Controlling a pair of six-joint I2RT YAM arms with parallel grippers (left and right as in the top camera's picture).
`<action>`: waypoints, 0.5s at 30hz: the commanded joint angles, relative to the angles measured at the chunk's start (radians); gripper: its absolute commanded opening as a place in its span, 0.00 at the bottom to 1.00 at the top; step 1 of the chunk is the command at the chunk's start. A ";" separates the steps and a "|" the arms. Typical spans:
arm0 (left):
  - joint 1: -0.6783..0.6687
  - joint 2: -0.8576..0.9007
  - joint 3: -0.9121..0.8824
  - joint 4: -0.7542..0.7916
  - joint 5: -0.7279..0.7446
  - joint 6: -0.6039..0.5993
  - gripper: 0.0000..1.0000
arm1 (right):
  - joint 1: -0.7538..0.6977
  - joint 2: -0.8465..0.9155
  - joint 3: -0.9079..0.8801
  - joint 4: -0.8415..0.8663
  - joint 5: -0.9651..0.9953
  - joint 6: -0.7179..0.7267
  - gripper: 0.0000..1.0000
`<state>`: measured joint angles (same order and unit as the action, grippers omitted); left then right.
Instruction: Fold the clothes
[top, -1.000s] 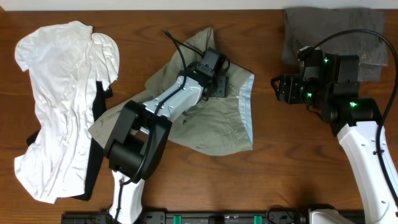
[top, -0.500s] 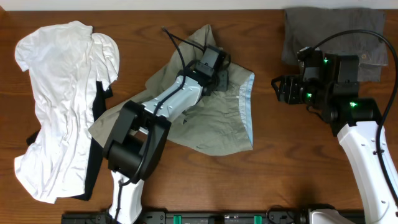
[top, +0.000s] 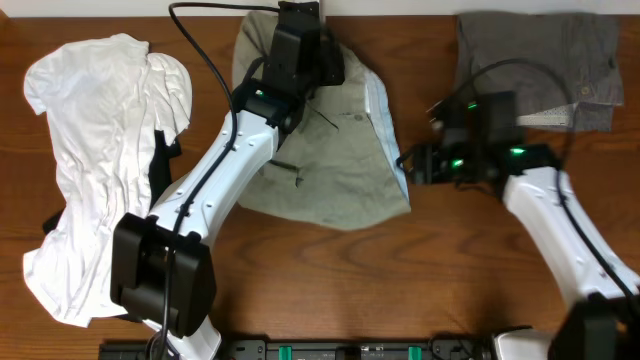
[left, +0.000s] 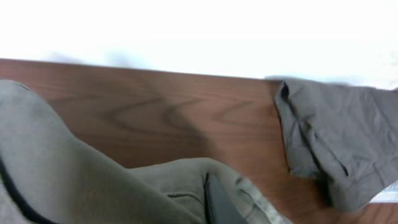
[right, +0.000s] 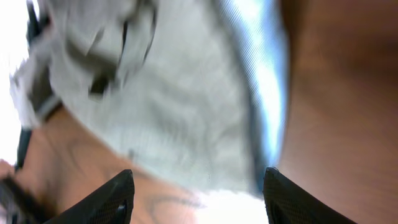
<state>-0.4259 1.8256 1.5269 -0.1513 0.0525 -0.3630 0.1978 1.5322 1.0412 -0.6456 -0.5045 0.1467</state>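
Observation:
The khaki shorts (top: 330, 160) lie wrinkled at the table's middle back, their pale blue waistband lining (top: 385, 125) turned to the right. My left gripper (top: 322, 72) is shut on a fold of the shorts near the table's far edge. In the left wrist view the khaki cloth (left: 112, 186) bunches around one dark finger (left: 214, 204). My right gripper (top: 406, 165) stands open just right of the waistband edge, touching nothing. In the right wrist view the shorts (right: 180, 106) and the blue lining (right: 264, 74) lie ahead of the open right gripper (right: 202, 190).
Darker grey shorts (top: 540, 55) lie at the back right, also seen from the left wrist (left: 336, 143). A white T-shirt (top: 100, 160) covers the left side, over a dark garment (top: 160, 165). The table's far edge runs just behind the left gripper.
My left gripper shut on the shorts and lifted that part high off the table, shifting the whole garment back. The right gripper moved left and forward, up to the waistband edge.

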 joint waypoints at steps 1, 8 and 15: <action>-0.001 0.009 0.007 0.007 -0.013 0.003 0.06 | 0.051 0.053 -0.010 0.002 0.002 -0.025 0.64; 0.000 0.009 0.007 0.003 -0.013 0.019 0.06 | 0.076 0.152 -0.010 0.017 0.189 -0.023 0.63; 0.004 0.009 0.007 0.003 -0.013 0.033 0.06 | 0.077 0.204 -0.010 0.037 0.238 -0.020 0.63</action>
<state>-0.4271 1.8385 1.5265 -0.1535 0.0521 -0.3534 0.2661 1.7077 1.0363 -0.6155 -0.3050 0.1402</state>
